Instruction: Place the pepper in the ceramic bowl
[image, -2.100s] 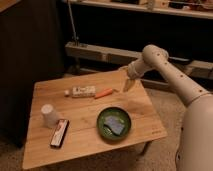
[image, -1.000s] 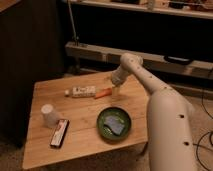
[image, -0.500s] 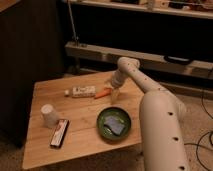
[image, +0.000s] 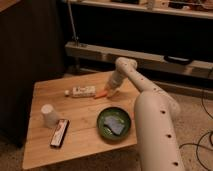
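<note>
Beside the pepper, gripper now lower than before, grip unreadable, ceramic bowl unmoved

table: pale wood, grain showing, matt finish.
ceramic bowl: dark-green glaze, soft sheen along the rim.
pepper: orange skin, smooth.
gripper: pale, smooth casing like the arm's; it sits low over the table, just beside the pepper.
arm: white hard shell, smooth, faintly glossy.
cup: white, matt; plastic or paper cannot be told.
tube: white, smooth, with a printed label.
floor: speckled, rough-looking.
</note>
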